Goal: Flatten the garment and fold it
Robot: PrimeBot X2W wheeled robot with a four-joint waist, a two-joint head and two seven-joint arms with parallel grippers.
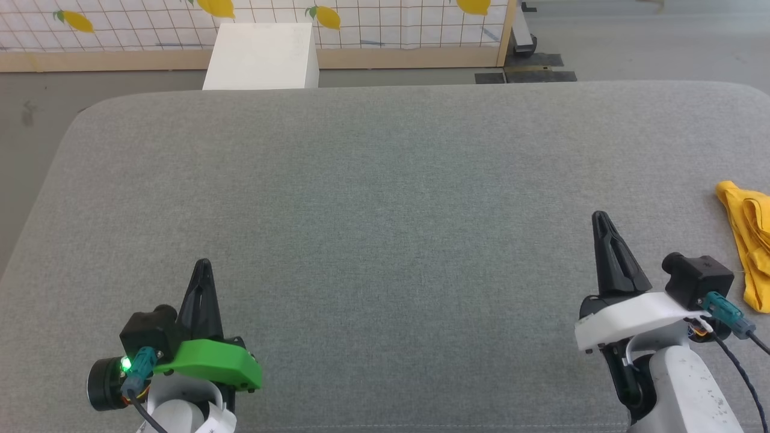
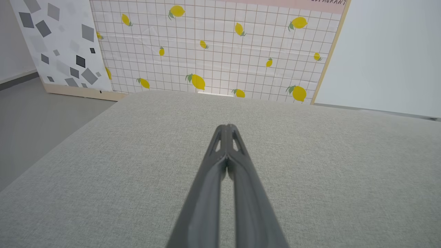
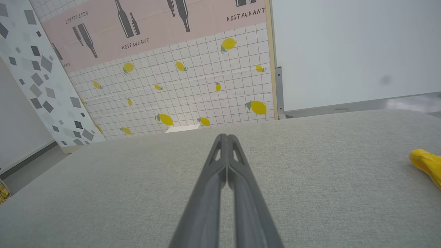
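Left end effector [image 1: 203, 263] sits at the lower left of the head view, both dark fingers pressed together to a single tip, clenched on nothing. It hovers over bare grey fabric of the worktop [image 1: 385, 198]; it is not touching the surface. A green bracket [image 1: 210, 361] sits behind the fingers.

Right end effector [image 1: 598, 215] is at the lower right, likewise clenched and empty, with a white bracket [image 1: 631, 316] behind it. Its tip reaches further up the view than the left one.

Garment [image 1: 749, 240]: bright yellow, bunched in folds, lying on the worktop at the right edge of the head view, just right of the right end effector and apart from it. Part of it is cut off by the frame.

Beyond the worktop's far edge: a white box [image 1: 261, 57] on the floor, then a tiled panel with lemon print [image 1: 391, 24].
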